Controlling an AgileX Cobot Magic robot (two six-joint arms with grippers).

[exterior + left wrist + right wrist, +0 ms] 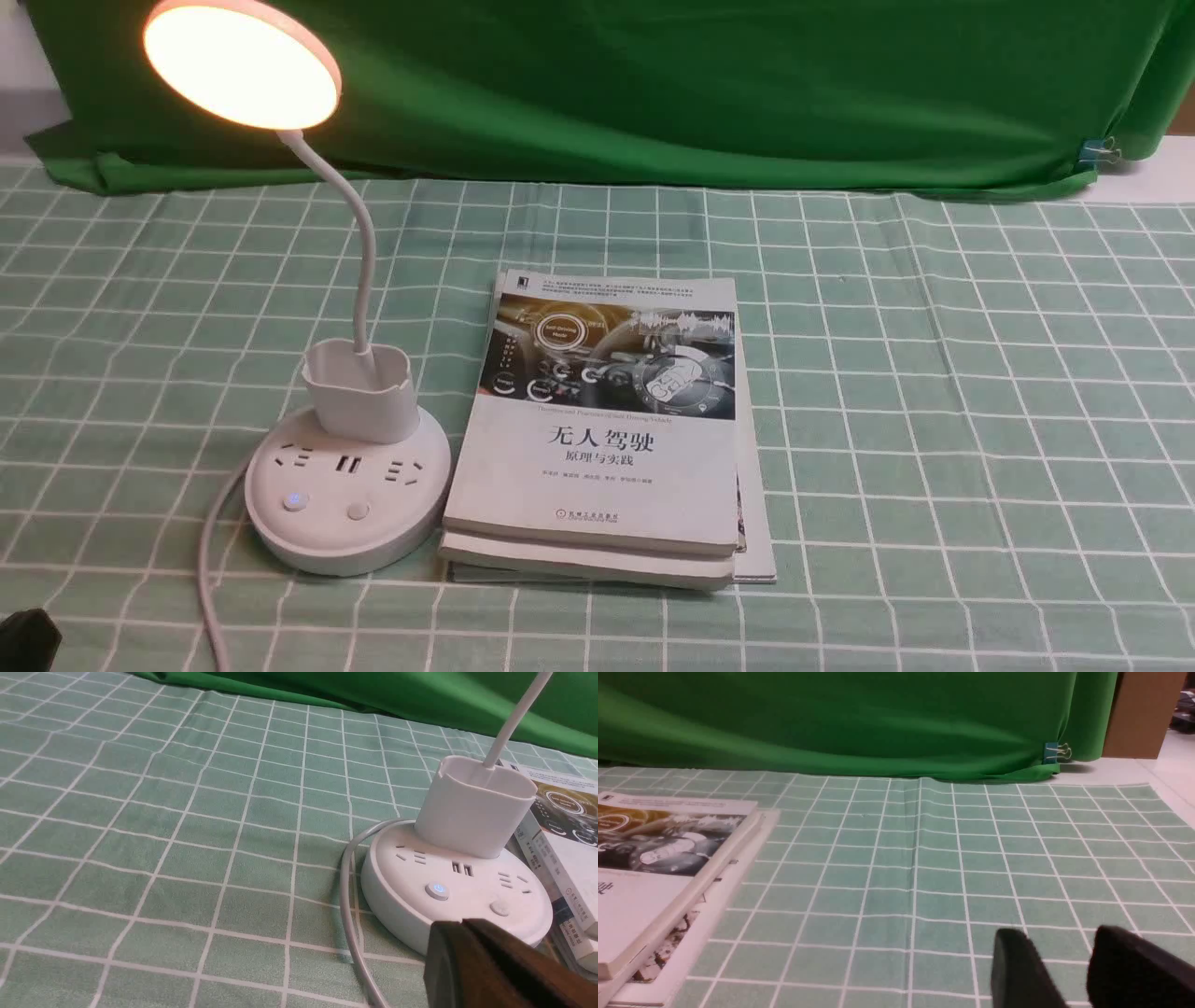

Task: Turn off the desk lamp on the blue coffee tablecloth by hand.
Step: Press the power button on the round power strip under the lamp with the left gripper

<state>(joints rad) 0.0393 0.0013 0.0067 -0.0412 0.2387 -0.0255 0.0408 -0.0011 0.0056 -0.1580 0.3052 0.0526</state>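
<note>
The white socket base rests on the gridded tablecloth, dark fingers close before it.

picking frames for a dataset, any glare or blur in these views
Front view: the lamp head is blown out to near white, while the book cover stays readable; left wrist view: the base is fairly crisp, the left tool in front soft and dark; right wrist view: the right tool is strongly blurred, the clip fairly clear.
</note>
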